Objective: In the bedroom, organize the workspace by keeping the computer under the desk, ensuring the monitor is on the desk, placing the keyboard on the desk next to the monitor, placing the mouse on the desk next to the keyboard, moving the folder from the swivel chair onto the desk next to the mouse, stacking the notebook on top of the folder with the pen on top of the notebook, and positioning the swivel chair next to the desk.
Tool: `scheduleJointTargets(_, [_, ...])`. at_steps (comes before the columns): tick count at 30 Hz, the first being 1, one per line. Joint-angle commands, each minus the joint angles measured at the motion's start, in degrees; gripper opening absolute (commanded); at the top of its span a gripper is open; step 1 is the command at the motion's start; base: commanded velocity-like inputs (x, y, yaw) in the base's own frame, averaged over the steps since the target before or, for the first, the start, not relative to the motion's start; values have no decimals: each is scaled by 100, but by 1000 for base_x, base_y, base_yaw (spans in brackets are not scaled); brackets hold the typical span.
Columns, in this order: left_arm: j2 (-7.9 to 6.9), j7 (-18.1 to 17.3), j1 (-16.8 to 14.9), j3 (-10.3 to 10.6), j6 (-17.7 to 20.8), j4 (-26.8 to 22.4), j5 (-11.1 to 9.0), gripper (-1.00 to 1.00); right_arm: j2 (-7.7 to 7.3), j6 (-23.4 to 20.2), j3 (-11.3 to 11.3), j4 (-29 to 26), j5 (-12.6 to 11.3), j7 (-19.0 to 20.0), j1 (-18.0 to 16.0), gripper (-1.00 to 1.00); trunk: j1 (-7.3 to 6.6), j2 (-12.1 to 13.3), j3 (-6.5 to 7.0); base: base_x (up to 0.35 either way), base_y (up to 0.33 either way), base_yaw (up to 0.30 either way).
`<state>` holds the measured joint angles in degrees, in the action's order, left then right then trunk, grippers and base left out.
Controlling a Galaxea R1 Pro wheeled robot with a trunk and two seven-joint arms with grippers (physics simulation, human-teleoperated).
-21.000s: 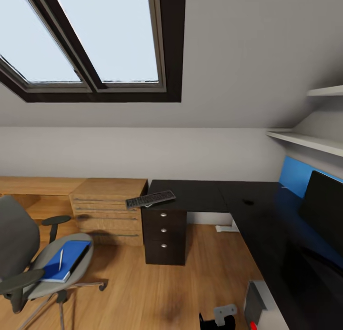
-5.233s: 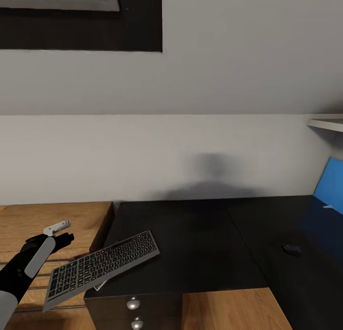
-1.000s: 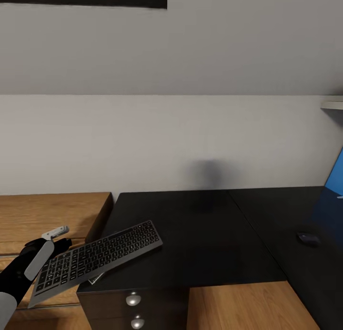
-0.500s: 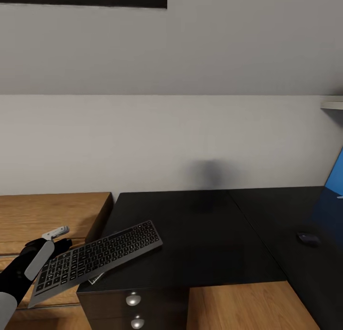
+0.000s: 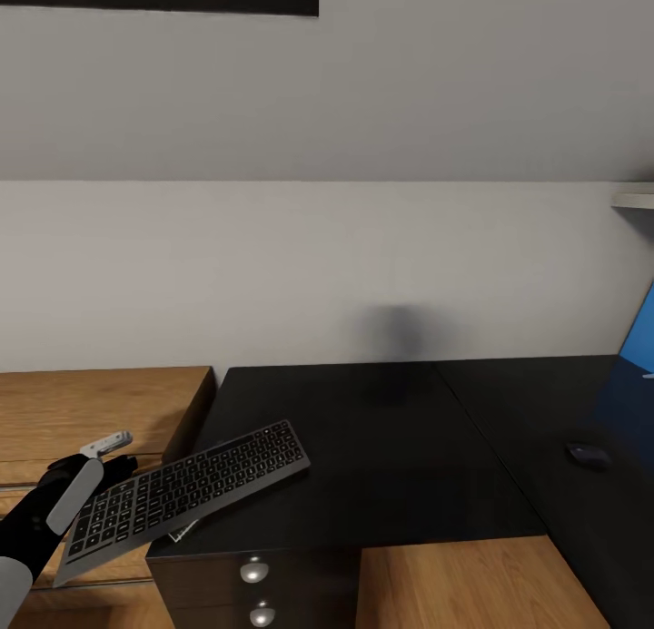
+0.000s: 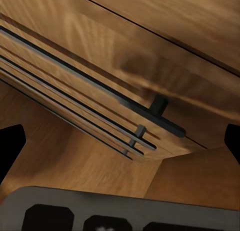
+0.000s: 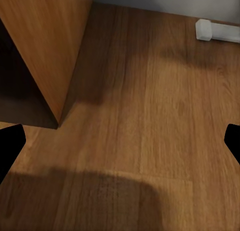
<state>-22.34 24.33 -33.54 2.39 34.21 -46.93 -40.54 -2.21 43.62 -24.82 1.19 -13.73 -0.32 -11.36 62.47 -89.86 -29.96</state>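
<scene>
The flat black keyboard with pale key markings [image 5: 182, 500] overhangs the near-left corner of the black-topped desk [image 5: 381, 447] — not yet placed. The small dark mouse [image 5: 588, 455] lies well apart.

The left gripper [image 5: 109, 457] sits at the keyboard's overhanging end, seemingly spread, with the right gripper [image 7: 120, 141] spread over wooden floor — remaining steps appear outstanding.
</scene>
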Motion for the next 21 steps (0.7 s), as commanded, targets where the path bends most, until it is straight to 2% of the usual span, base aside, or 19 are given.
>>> scheduleJointTargets(1, [-5, 54, -3, 25, 6, -6, -59, 100, 2, 24, -49, 13, -42, -3, -6, 100, 0, -3, -6, 0, 0, 0])
scheduleJointTargets(21, [-7, 49, -3, 25, 7, 93, -65, 100, 2, 33, -49, 13, -42, -3, -6, 100, 0, -3, -6, -4, 0, 0])
